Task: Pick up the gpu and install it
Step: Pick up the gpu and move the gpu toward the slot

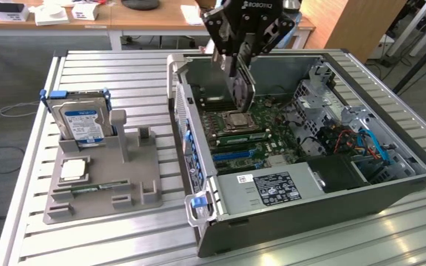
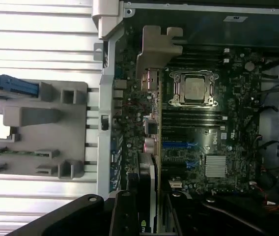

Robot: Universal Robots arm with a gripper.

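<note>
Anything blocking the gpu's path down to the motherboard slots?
Nothing visible. The pincer holds the gpu upright over the open case, above the motherboard. The blue slots look bare.

A slatted metal worktop is catching bright light at the exterior view's lower right. Beyond it, a long wooden desk is carrying white boxes, and a wooden cabinet is standing beside it. A pale cable is trailing over the grey floor.
</note>
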